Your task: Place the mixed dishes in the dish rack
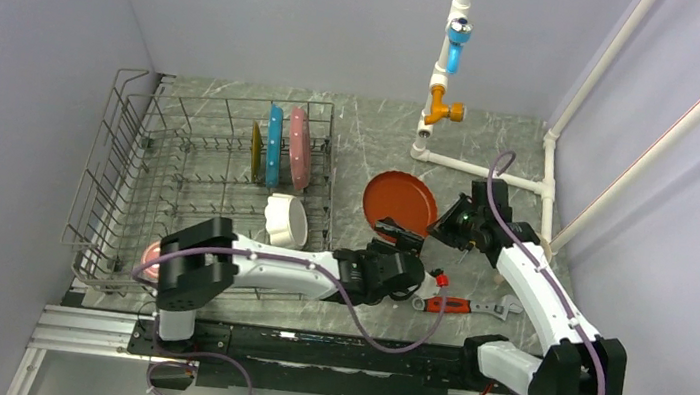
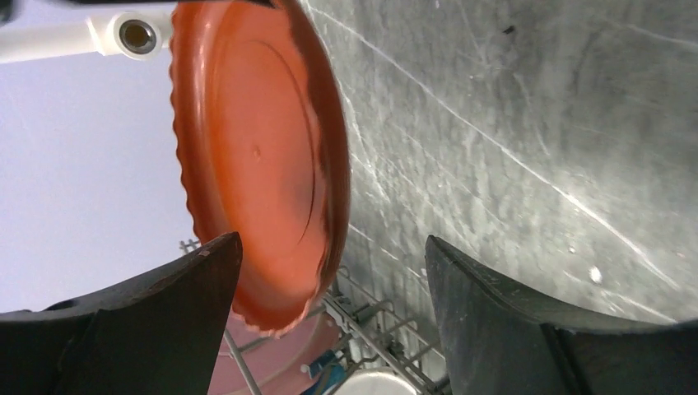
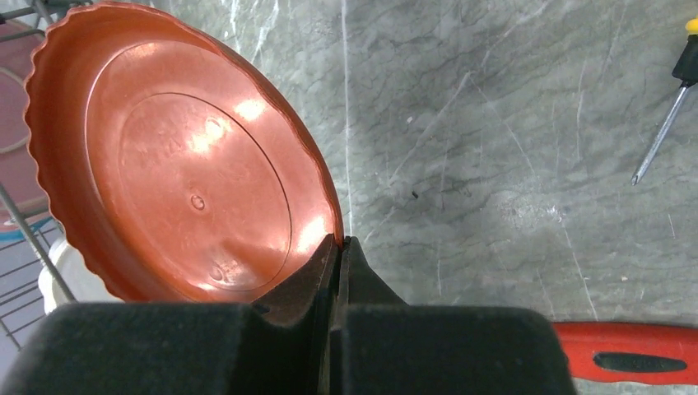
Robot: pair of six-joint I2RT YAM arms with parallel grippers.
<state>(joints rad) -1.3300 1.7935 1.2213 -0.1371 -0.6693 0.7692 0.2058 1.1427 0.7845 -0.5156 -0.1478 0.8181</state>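
Plate (image 1: 400, 202) is being pinched by the closed right gripper (image 3: 339, 247), at three o'clock from the rack (image 1: 118, 129). Left gripper (image 2: 329, 247) is closing from wide open at the plate's six o'clock.

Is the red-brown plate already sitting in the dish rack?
No, the right end effector pinches the red-brown plate by its rim, outside the dish rack.

Left arm (image 1: 267, 266) and right arm (image 1: 537, 281): white link shells, with blocky black joint housings at shoulder, elbow and wrist. A thin purple-grey cable (image 1: 388, 349) loops along the outside of each arm. Both bases are bolted to a black rail (image 1: 307, 353), with silver extrusion at its left end. Left gripper (image 2: 328, 243): two broad matte-black fingers (image 2: 165, 313) tapering to blunt tips. Right gripper (image 3: 339, 243): black fingers with flat inner faces, on a coarse-textured black block.
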